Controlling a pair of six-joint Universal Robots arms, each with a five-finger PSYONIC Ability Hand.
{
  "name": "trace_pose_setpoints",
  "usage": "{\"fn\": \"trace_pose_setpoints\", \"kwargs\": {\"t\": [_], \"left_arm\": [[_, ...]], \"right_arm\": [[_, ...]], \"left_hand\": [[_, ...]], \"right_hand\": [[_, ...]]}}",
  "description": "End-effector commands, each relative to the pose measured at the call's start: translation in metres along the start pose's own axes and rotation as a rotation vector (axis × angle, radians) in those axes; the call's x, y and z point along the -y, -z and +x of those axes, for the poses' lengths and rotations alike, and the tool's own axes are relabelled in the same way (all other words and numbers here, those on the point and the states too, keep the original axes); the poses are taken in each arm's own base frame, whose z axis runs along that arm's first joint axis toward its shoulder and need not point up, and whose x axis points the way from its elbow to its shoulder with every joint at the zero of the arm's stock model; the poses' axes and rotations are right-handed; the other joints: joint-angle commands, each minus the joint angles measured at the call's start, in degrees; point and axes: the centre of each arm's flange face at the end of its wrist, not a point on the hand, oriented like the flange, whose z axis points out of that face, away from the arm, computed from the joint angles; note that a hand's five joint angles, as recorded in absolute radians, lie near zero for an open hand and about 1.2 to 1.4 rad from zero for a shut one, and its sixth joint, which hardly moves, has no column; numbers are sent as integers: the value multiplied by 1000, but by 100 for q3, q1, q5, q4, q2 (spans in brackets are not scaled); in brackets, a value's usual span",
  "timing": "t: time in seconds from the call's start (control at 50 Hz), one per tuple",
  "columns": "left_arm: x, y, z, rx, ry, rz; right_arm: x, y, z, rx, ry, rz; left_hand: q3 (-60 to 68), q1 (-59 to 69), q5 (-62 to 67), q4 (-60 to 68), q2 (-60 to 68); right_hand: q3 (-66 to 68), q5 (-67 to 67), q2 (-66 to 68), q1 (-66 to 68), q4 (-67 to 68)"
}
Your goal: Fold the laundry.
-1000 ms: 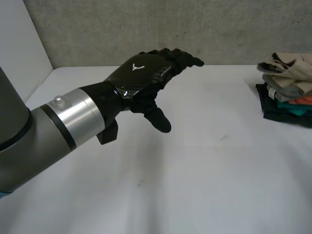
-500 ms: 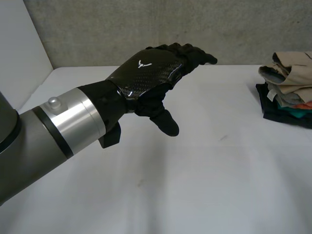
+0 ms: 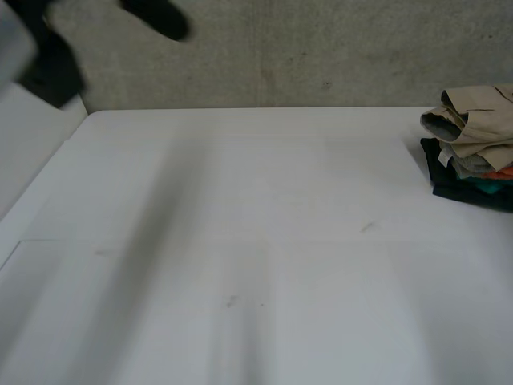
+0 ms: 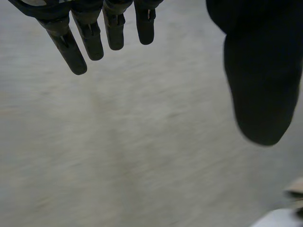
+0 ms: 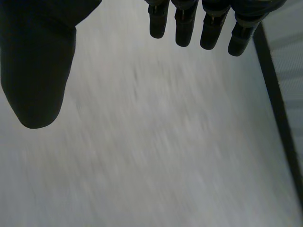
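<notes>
Head view catches my left hand (image 3: 156,18) as little more than a dark smear in the far left corner, up against the grey wall (image 3: 337,48) and cut off by the frame's edge. From there I cannot read how it is set. The white table (image 3: 264,241) stretches out in front of me. The pile of laundry (image 3: 471,136) sits at its far right edge, partly cut off. It has a beige piece on top, grey, orange and teal layers under it, and a dark one at the bottom. How many garments are stacked there I cannot tell.

Left wrist view settles that hand: my fingers (image 4: 90,40) hang straight and slightly spread, the thumb (image 4: 258,90) stands well apart from them, and the hand is empty. Behind it is a blurred grey surface that I cannot name with certainty. Beyond the thumb a pale patch (image 4: 281,218) peeps in, too small to identify.

Right wrist view gives my right hand (image 5: 33,28): its thumb on one side, straight fingertips (image 5: 183,30) on the other, apart and empty, over a blurred white surface. A dark band (image 5: 279,118) runs beside the fingertips, and I cannot make out what it is.
</notes>
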Motion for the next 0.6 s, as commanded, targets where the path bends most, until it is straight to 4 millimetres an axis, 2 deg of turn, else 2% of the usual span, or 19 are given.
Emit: {"fn": "trace_pose_setpoints", "kwargs": {"t": [0.02,0.04,0.06,0.08,0.12,0.14,0.18,0.2,0.22,0.26,0.28,0.34,0.38,0.44,0.56,0.6], "left_arm": [[-20,5,-78,302,-261,-185],[-26,7,-85,316,-294,-224],[-43,12,-101,340,-370,-319],[-52,16,-110,350,-411,-376],[-72,24,-125,360,-468,-481],[-91,34,-139,365,-499,-580],[-110,45,-153,365,-524,-670],[-128,54,-163,350,-529,-736],[-136,57,-167,338,-529,-757],[-156,63,-176,314,-512,-795],[-172,69,-183,290,-489,-821],[-195,73,-193,258,-463,-831],[-217,72,-209,231,-446,-812],[-233,70,-217,214,-439,-819],[-247,56,-233,232,-465,-796],[-251,44,-237,252,-493,-761]], "right_arm": [[74,60,-83,415,-541,55],[81,69,-93,459,-591,40],[87,78,-103,501,-636,16],[98,98,-122,590,-708,-50],[101,113,-134,645,-738,-108],[101,129,-147,700,-763,-184],[104,144,-159,756,-779,-251],[105,152,-166,784,-779,-282],[106,166,-176,832,-771,-337],[103,177,-186,868,-749,-389],[100,188,-194,897,-706,-433],[93,197,-203,918,-645,-470],[87,204,-212,911,-581,-490],[81,206,-215,885,-565,-518],[73,206,-216,839,-570,-535],[69,204,-215,808,-581,-539]], "left_hand": [[-164,-81,-281,-184,-169],[-164,-81,-281,-184,-169],[-164,-81,-281,-184,-169],[-164,-81,-281,-184,-169],[-164,-81,-281,-184,-169],[-164,-81,-281,-184,-169],[-164,-81,-281,-184,-169],[-164,-81,-281,-184,-169],[-164,-81,-281,-184,-169],[-164,-81,-281,-184,-169],[-164,-81,-281,-184,-169],[-164,-81,-281,-184,-169],[-164,-81,-281,-184,-169],[-164,-81,-281,-184,-169],[-164,-81,-281,-184,-169],[-164,-81,-281,-184,-169]], "right_hand": [[-190,-225,-225,-280,-207],[-190,-225,-225,-280,-207],[-190,-225,-225,-280,-207],[-190,-225,-225,-280,-207],[-190,-225,-225,-280,-207],[-190,-225,-225,-280,-207],[-190,-225,-225,-280,-207],[-190,-225,-225,-280,-207],[-190,-225,-225,-280,-207],[-190,-225,-225,-280,-207],[-190,-225,-225,-280,-207],[-190,-225,-225,-280,-207],[-190,-225,-225,-280,-207],[-190,-225,-225,-280,-207],[-190,-225,-225,-280,-207],[-190,-225,-225,-280,-207]]}}
